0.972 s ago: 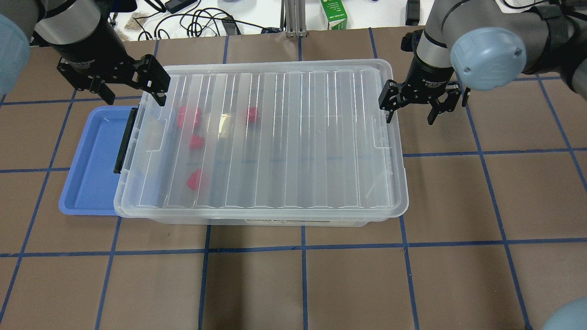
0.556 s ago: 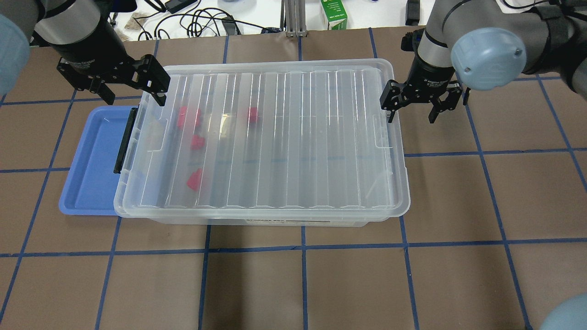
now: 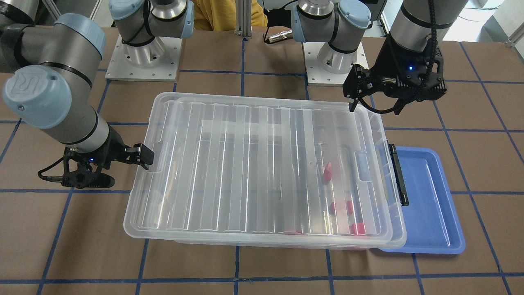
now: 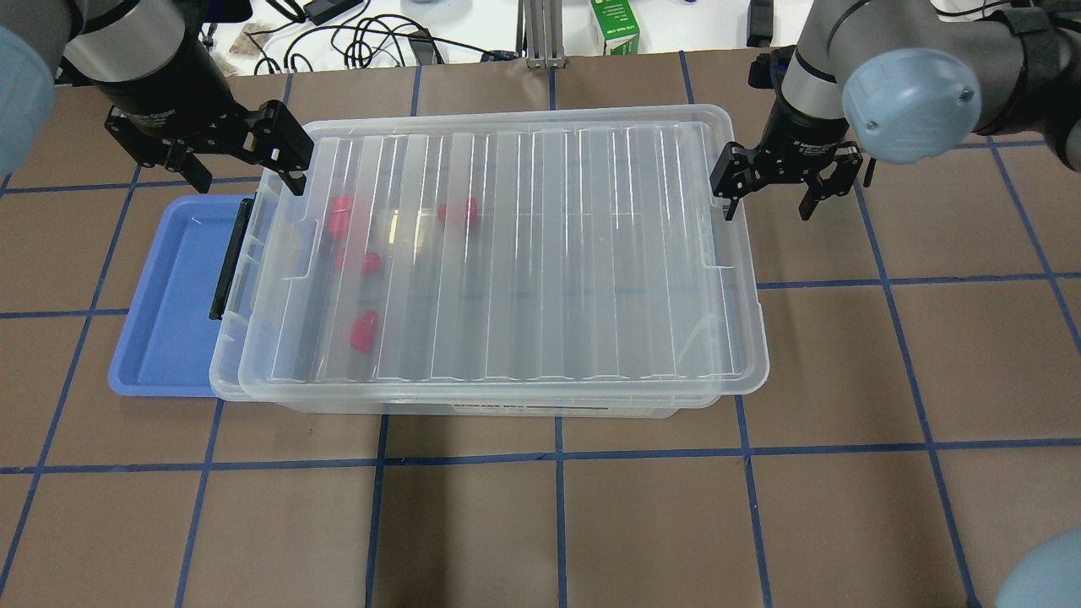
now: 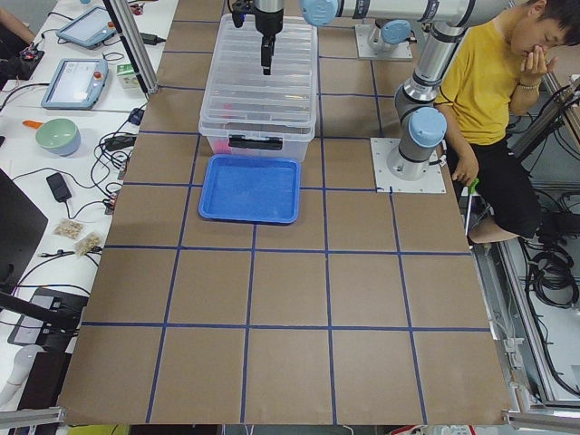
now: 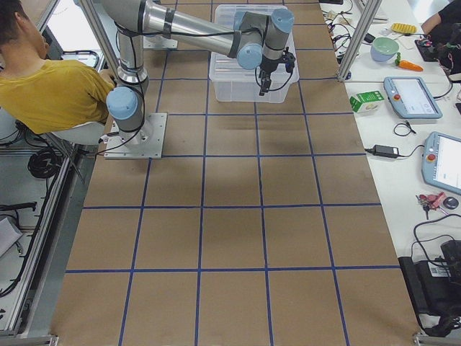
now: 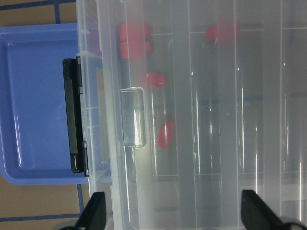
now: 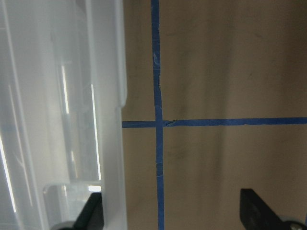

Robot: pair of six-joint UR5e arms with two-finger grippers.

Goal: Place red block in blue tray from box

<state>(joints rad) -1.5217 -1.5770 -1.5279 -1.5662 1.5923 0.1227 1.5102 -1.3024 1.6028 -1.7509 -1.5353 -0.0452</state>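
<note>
Lid removal in hand, by the look of it: ribbed lid (image 4: 540,253) lying askew on the box (image 4: 380,405), overhanging its right end and not yet off. Red block (image 4: 365,330) inside with its twins, toward the latch end, blurred through the plastic and out of reach until uncovered. Blue tray (image 4: 165,295) bare, just beside that same end, next to the black latch (image 4: 230,257); hard to tell whether merely touching the box or tucked a little under its rim. Right gripper (image 4: 767,207) low at the lid's right rim, jaws spread, one finger apparently against the rim and the other out over the table, clamping nothing. Left gripper (image 4: 249,173) likewise spread wide and empty, hovering well above the latch end. Chief danger, probably: so slight a contact slipping off the thin rim, or turning the lid instead of sliding it and jamming a corner against the box wall. Could also drag the whole box along, scattering the blocks and pulling away from the tray. Past the balance point, likely tips and clatters onto the table.
</note>
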